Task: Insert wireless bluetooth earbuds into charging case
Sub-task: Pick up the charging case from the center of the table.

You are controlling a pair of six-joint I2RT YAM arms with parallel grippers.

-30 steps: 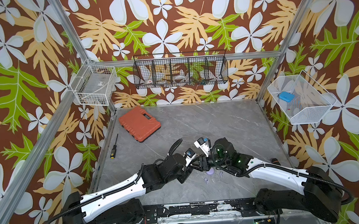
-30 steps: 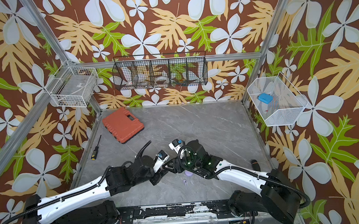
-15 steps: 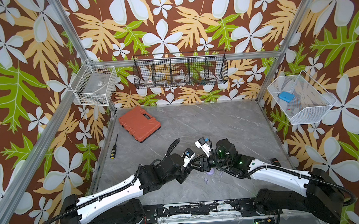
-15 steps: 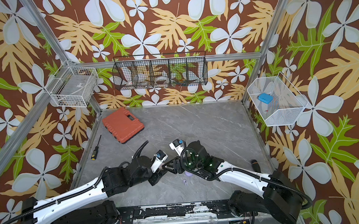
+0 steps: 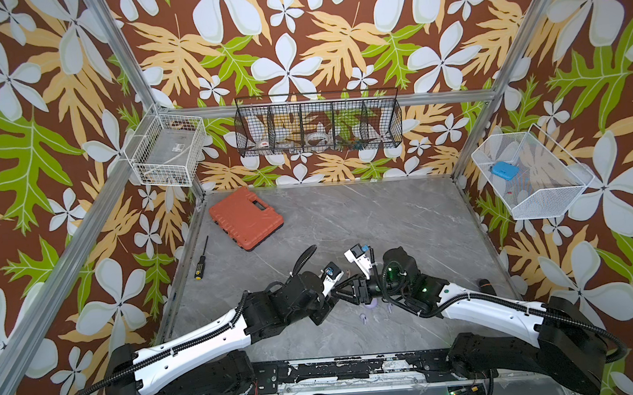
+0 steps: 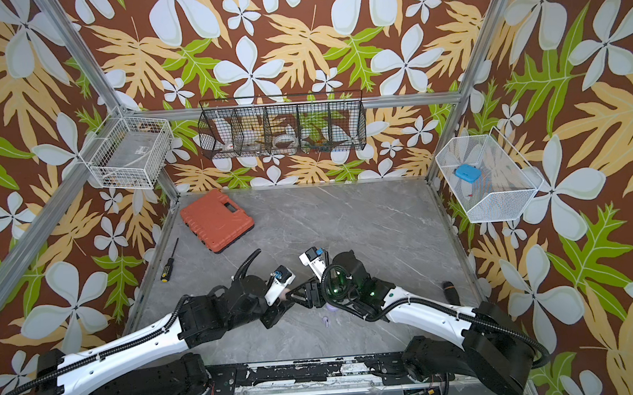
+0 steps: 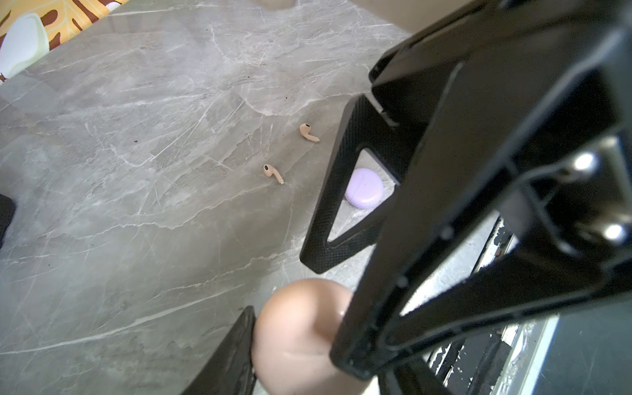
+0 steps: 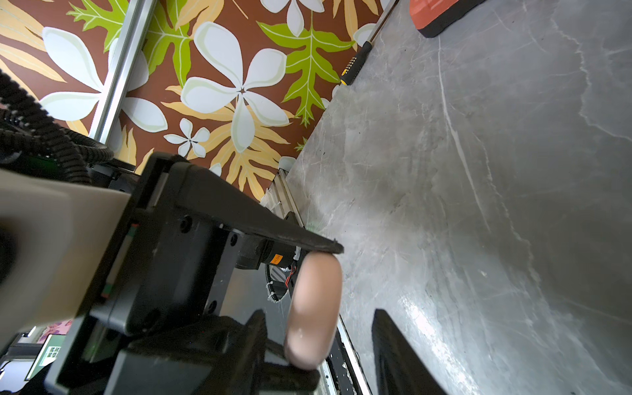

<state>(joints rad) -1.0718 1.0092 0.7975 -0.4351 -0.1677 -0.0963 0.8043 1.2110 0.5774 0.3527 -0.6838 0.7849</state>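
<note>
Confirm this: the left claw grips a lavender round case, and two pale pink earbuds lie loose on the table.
Wrong on the colour: the round case in the left claw is pale pink, as the left wrist view shows; the lavender case lies on the table. Two pale pink earbuds do lie loose on the table.

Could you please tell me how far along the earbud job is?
Nothing looks inserted yet. In hand: the left gripper grips the closed pink case, the right gripper straddling it. Remaining: both pink earbuds lie loose on the table, the lavender case looks shut, and a lavender earbud lies near it.
</note>
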